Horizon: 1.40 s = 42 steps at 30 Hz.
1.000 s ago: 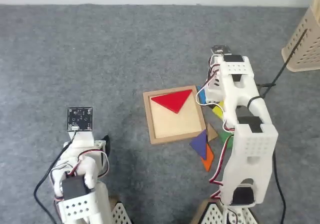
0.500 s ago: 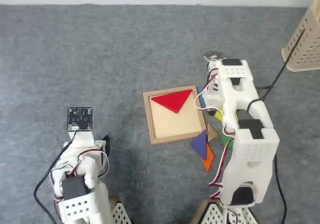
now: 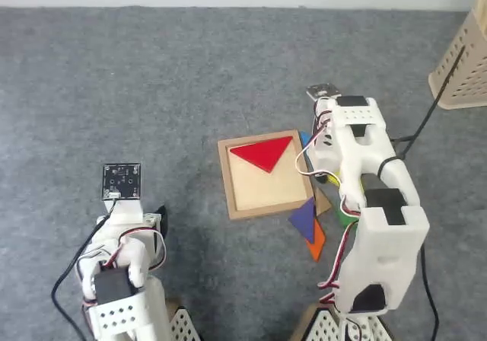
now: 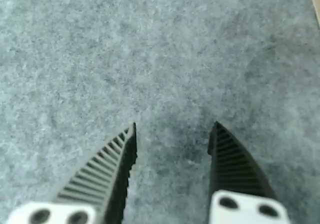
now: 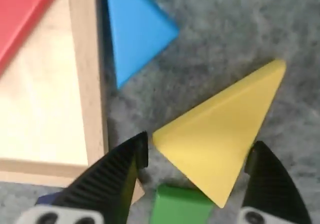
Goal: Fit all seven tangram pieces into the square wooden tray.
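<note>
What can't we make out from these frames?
- Green piece: shape unknown. It is cut off by the right wrist view's edge and sits under the right arm in the high view.
- Yellow triangle and blue triangle: mostly covered by that arm in the high view.
- Purple piece and orange piece: overlapping or just touching, too small to tell in the high view.

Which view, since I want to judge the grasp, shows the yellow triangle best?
The right wrist view: the yellow triangle lies flat on the carpet, its whole top face visible inside the open right gripper. In the high view the right arm hides nearly all of it; the left wrist view faces carpet elsewhere.
</note>
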{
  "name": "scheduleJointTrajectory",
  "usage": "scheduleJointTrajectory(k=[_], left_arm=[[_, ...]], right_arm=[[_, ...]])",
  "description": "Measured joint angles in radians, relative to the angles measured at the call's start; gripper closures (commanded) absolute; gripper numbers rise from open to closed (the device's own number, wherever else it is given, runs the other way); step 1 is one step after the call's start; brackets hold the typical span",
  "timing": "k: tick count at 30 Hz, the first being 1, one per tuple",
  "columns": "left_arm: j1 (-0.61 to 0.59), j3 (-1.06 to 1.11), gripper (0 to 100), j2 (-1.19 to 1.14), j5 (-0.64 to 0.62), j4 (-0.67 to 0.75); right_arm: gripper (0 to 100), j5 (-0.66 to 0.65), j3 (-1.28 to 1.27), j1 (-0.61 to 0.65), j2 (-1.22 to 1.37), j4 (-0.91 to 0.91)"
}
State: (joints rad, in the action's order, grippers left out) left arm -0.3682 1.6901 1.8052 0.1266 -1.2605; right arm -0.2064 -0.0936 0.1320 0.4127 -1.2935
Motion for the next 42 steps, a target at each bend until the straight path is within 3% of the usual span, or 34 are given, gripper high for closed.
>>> scheduleJointTrajectory(k=[4, 10, 15, 19, 22, 30, 37, 42], left_arm=[[0.000, 0.000, 77, 0.000, 0.000, 0.000], [0.000, 0.000, 77, 0.000, 0.000, 0.000], [0.000, 0.000, 77, 0.000, 0.000, 0.000], [0.000, 0.000, 77, 0.000, 0.000, 0.000], [0.000, 0.000, 77, 0.000, 0.000, 0.000], [0.000, 0.000, 77, 0.000, 0.000, 0.000], [0.000, 0.000, 77, 0.000, 0.000, 0.000], [0.000, 0.000, 77, 0.000, 0.000, 0.000]], right_arm=[[70.2, 0.008, 0.000, 0.000, 0.000, 0.029], [82.9, 0.038, 0.000, -0.002, 0.000, 0.048], [82.8, 0.043, 0.000, -0.002, -0.002, 0.048], [81.6, 0.043, 0.000, -0.002, -0.002, 0.048], [74.7, 0.038, 0.000, -0.002, -0.002, 0.048], [71.4, -0.164, -0.071, 0.002, -0.227, -0.103], [71.2, -0.269, -0.316, 0.043, -0.325, 0.011], [66.8, -0.273, -0.324, 0.057, -0.273, 0.066]])
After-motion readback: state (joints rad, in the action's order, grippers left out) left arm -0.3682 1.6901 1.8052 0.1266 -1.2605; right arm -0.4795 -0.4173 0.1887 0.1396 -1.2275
